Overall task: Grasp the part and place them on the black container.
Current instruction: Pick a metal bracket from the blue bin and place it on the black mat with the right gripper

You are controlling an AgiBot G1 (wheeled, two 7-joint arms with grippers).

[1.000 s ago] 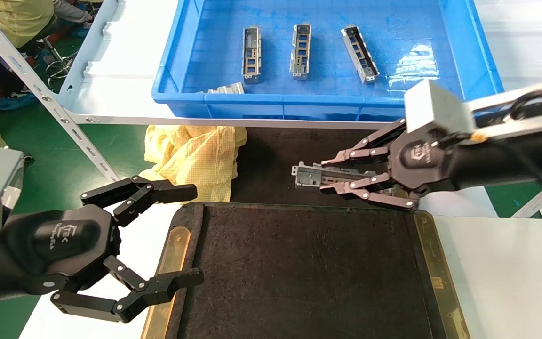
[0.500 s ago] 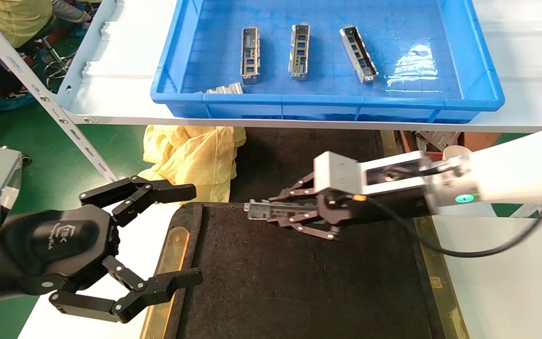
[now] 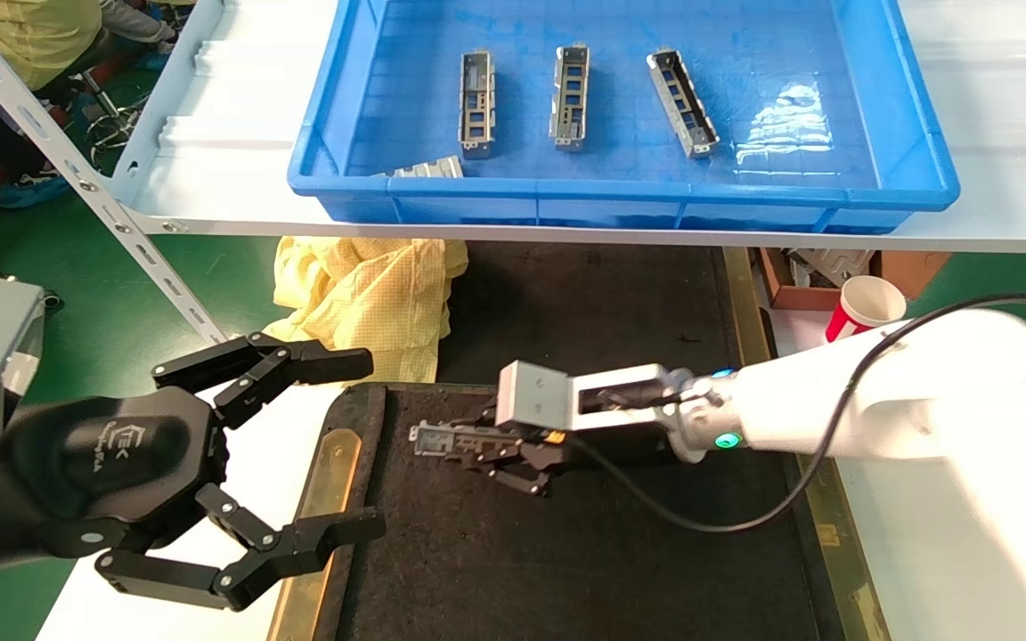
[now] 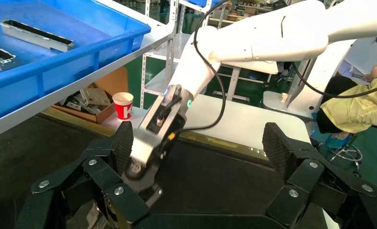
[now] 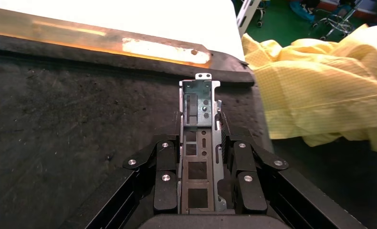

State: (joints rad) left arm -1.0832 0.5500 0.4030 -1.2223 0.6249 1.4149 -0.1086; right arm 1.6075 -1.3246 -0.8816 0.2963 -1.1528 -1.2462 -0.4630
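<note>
My right gripper [image 3: 477,445] is shut on a grey metal part [image 3: 442,439], holding it low over the far left area of the black container [image 3: 584,552]. In the right wrist view the part [image 5: 199,138] lies lengthwise between the closed fingers [image 5: 165,176], its free end pointing toward the container's brass-coloured strip [image 5: 129,45]. Whether it touches the surface I cannot tell. My left gripper [image 3: 335,445] is open and empty, parked at the container's left edge. In the left wrist view the right arm's wrist [image 4: 153,133] shows beyond my open left gripper [image 4: 198,143].
A blue bin [image 3: 914,169] on the white shelf holds three more parts [image 3: 476,102] in a row and one by its near wall [image 3: 428,167]. A yellow cloth [image 3: 362,294] lies behind the container. A red and white paper cup [image 3: 865,307] stands at the right.
My right arm has carried the part down and to the left, from behind the container's far right edge to low over its far left area. The left arm has not moved.
</note>
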